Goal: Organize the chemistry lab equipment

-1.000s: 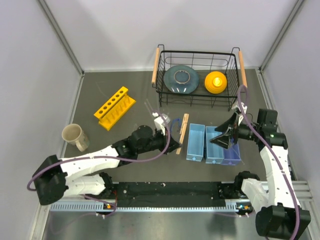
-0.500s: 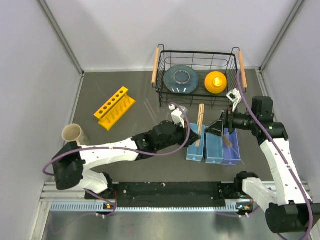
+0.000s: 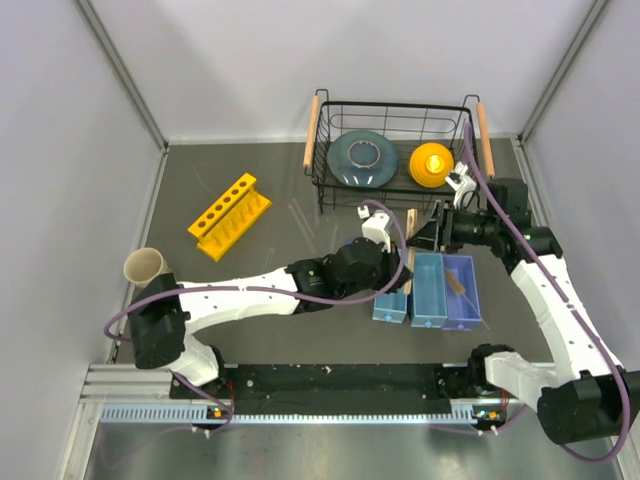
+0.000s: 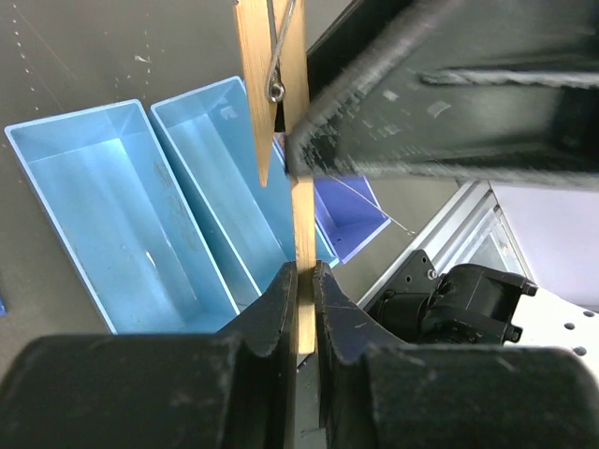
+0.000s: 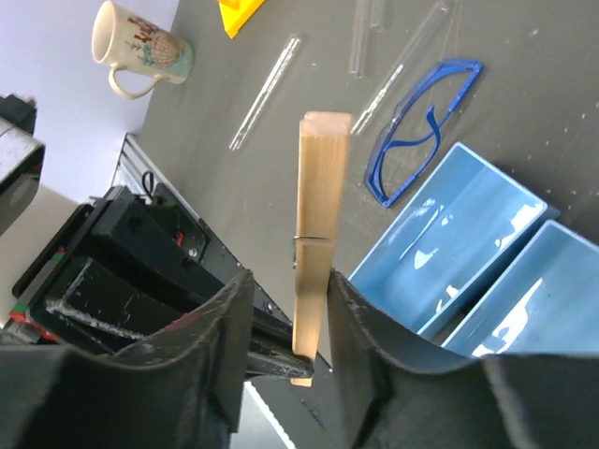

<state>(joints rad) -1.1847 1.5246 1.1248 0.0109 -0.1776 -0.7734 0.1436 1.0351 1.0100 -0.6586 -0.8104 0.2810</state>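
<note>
The tan wooden test-tube clamp (image 3: 409,232) hangs in the air over the blue bins, between my two grippers. My left gripper (image 4: 299,281) is shut on its lower end. My right gripper (image 5: 288,281) straddles the clamp (image 5: 318,206) higher up. One finger touches the wood and a gap shows on the other side. The blue-rimmed safety glasses (image 5: 421,122) and thin glass tubes (image 5: 267,89) lie on the dark table. The yellow rack (image 3: 228,214) stands at the left with nothing in its holes. In the top view my left arm hides the glasses.
Three bins sit side by side under the clamp: two light blue (image 3: 390,300) (image 3: 428,290) and one darker blue (image 3: 465,300). A black wire basket (image 3: 395,103) with a plate and a yellow object stands behind. A mug (image 3: 145,267) stands at the left.
My left arm carried the clamp from the table rightward to above the bins. My right gripper moved in to meet it and its jaws narrowed around the clamp.
</note>
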